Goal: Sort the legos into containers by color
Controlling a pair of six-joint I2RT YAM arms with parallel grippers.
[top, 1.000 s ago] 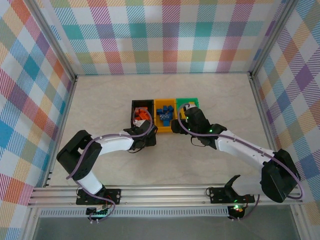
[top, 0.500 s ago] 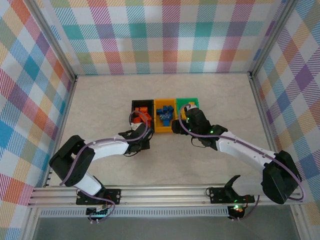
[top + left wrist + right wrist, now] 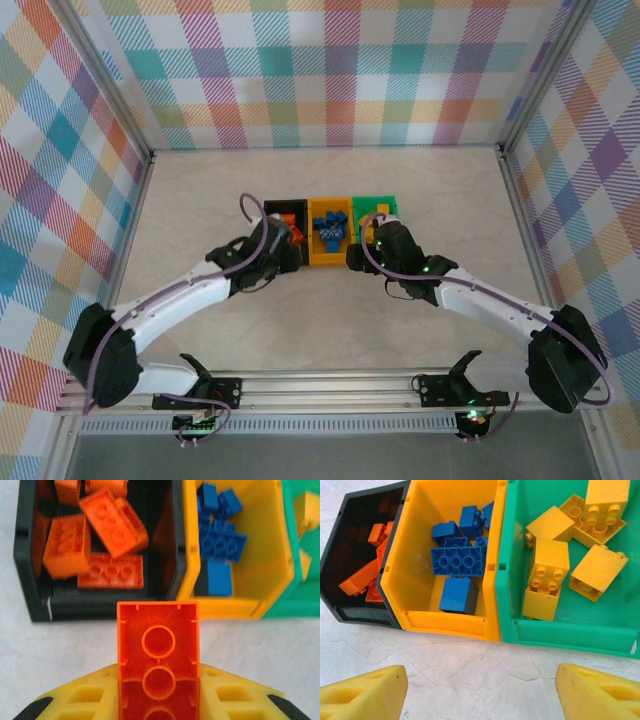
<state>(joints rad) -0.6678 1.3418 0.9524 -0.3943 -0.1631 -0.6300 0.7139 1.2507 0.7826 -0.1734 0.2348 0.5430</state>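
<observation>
marbled tabletop: black plastic bin holding orange-red bricks, yellow-orange bin blue bricks, green bin yellow bricks; left gripper clamping orange-red brick, right gripper standing open.

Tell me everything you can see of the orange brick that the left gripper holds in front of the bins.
The orange-red brick is glossy plastic, rectangular, seen from its hollow underside: thin walls and a row of round tubes, three in view. It lies lengthwise between the yellow fingers of the left gripper, which are shut on its long sides. Its far end points at the near wall of the black bin.
</observation>
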